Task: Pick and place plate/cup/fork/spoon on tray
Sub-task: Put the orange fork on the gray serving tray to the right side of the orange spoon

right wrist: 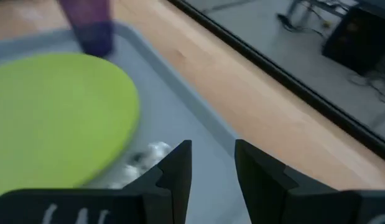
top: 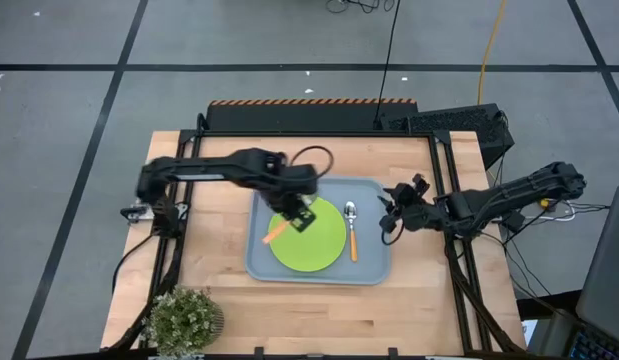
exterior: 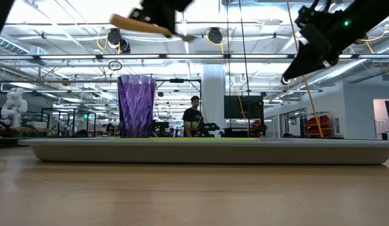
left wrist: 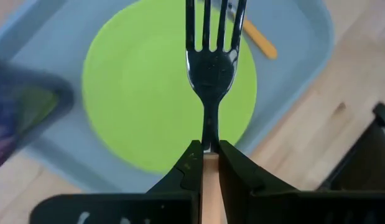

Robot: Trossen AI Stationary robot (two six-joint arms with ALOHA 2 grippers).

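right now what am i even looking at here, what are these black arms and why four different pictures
It is a two-armed robot at a wooden table, filmed four ways: from overhead, level with the tabletop, and from a camera on each wrist. A grey-blue tray holds a lime-green plate, a purple cup and an orange-handled spoon. The left gripper is shut on the fork, holding it in the air above the plate. The right gripper is open and empty, moving over the tray's edge near the spoon. A small potted plant stands at a table corner.
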